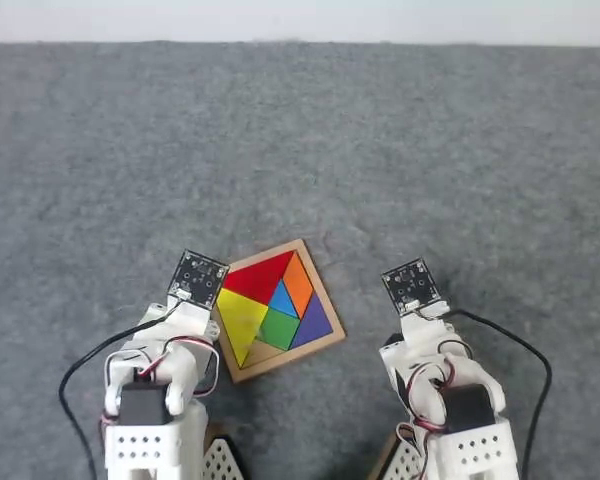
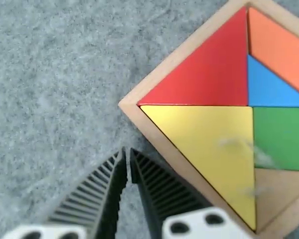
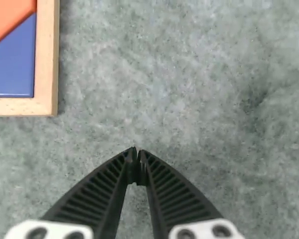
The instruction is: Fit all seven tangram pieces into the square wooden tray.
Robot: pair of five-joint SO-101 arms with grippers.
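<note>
The square wooden tray point(image 1: 285, 358) lies turned like a diamond between the two arms. In it are a red triangle point(image 1: 258, 278), an orange piece point(image 1: 298, 283), a small blue triangle point(image 1: 282, 298), a yellow triangle point(image 1: 240, 320), a green square point(image 1: 278, 328) and a purple triangle point(image 1: 313, 320). A tan triangular patch point(image 2: 279, 189) shows beside the green square point(image 2: 281, 134). My left gripper point(image 2: 126, 155) is shut and holds nothing, just off the tray's rim point(image 2: 179, 59) near the yellow triangle point(image 2: 209, 144). My right gripper point(image 3: 136, 153) is shut and holds nothing, over bare carpet beside the tray's corner point(image 3: 46, 55).
Grey carpet point(image 1: 300, 140) covers the table all around, with open room beyond the tray. The left arm point(image 1: 170, 370) and the right arm point(image 1: 445, 390) stand at the near edge, with cables point(image 1: 525, 350) trailing beside them.
</note>
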